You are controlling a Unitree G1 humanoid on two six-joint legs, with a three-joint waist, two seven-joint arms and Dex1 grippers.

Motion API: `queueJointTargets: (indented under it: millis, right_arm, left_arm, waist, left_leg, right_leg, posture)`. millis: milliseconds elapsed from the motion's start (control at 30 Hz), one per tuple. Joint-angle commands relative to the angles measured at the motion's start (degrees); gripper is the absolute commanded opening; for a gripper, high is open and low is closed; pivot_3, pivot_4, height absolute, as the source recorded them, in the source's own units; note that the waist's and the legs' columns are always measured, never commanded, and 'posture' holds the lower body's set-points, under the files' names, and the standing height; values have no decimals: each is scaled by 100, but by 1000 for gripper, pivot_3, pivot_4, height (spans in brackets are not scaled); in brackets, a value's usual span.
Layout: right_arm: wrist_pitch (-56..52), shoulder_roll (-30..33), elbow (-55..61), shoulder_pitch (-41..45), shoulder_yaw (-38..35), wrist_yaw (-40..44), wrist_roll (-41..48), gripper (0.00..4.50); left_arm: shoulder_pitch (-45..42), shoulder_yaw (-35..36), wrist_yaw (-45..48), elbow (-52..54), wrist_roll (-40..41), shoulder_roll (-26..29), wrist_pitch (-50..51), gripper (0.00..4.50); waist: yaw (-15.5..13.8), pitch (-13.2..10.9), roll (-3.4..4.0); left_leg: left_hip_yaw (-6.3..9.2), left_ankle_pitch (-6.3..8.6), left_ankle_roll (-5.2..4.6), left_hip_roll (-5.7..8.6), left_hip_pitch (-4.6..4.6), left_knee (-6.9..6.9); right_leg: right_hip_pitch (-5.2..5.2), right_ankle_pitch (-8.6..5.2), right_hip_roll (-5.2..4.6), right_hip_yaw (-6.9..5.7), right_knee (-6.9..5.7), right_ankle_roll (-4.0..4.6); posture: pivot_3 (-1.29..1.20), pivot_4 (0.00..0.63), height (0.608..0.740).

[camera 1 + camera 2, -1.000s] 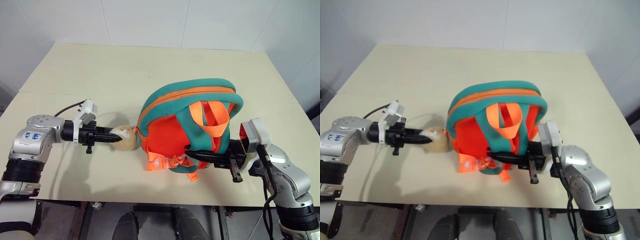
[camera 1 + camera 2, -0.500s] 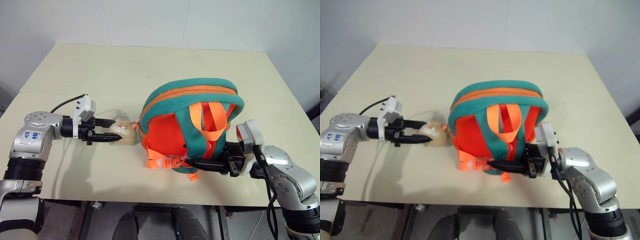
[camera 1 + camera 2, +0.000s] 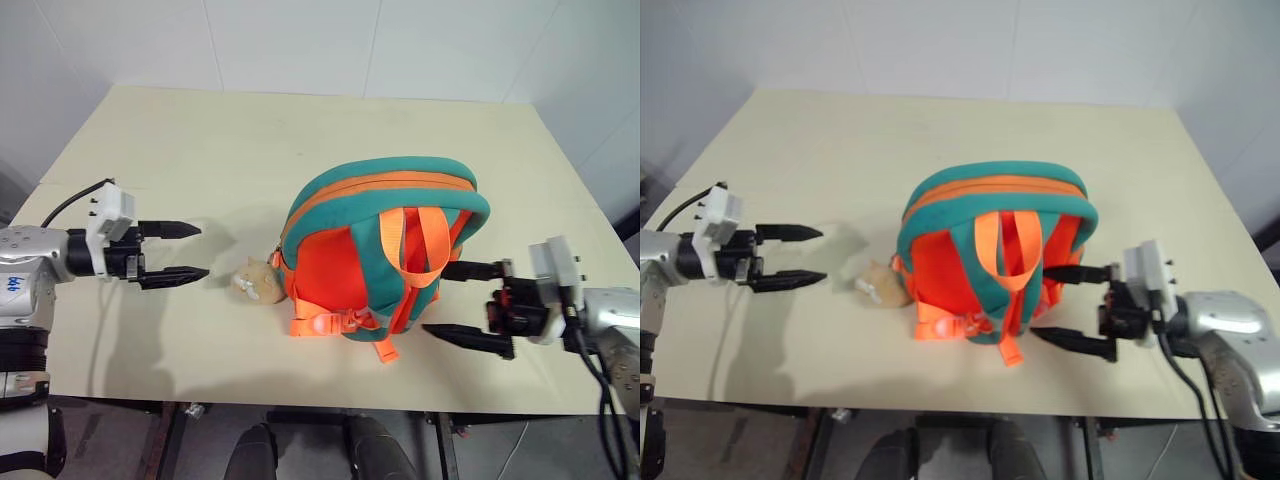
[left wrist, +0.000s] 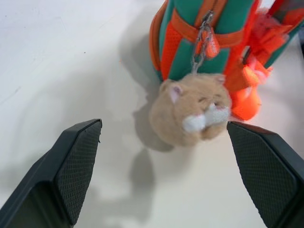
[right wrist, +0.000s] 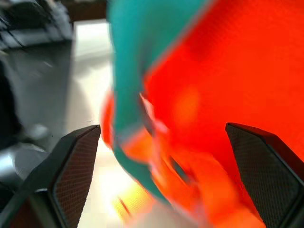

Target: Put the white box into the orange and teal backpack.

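Backpack [image 3: 385, 255] first: a small puffy bag with an orange body, teal trim round its arched top and teal straps, and an orange webbing loop hanging down its near face. It stands near the middle of the table, toward the near edge. An orange zip line runs along the arch and looks shut, so whatever is inside cannot be seen. A tan plush animal head [image 3: 256, 281] hangs from a zip pull on the bag's left side and lies on the table, touching the bag.

The table [image 3: 250, 140] is pale cream and matte, with white tiled walls behind its far edge.

The left gripper [image 3: 180, 251] hovers left of the plush head, fingers spread wide, holding nothing. The right gripper [image 3: 452, 300] sits just right of the bag's near corner, fingers likewise spread and empty.
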State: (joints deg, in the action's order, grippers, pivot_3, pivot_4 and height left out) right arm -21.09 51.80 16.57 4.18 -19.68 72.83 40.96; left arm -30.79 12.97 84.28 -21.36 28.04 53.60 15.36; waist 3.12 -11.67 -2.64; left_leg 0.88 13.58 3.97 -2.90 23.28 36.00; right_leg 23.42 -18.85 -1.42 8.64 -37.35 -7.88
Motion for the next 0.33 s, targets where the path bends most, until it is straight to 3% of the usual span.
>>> queueJointTargets:
  millis: [33, 333]
  right_arm:
    - [560, 354, -716, -242, -893, 389, -297, 4461]
    - [1146, 282, -1786, 205, -1324, 435, -320, 4461]
  left_arm:
    - [-21, 660, 558, -310, 546, 148, -194, 4500]
    - [265, 1214, 821, -521, 1084, 373, -305, 4500]
  waist:
    - [1, 0, 0]
    - [66, 0, 0]
  left_leg:
    - [0, 0, 0, 0, 0, 1]
    - [-7, -2, -3, -1, -11, 3]
  right_leg:
    - [0, 0, 0, -1, 1, 0]
    - [-5, 3, 0, 8, -4, -4]
  posture:
    - [0, 150, 740]
    - [0, 150, 740]
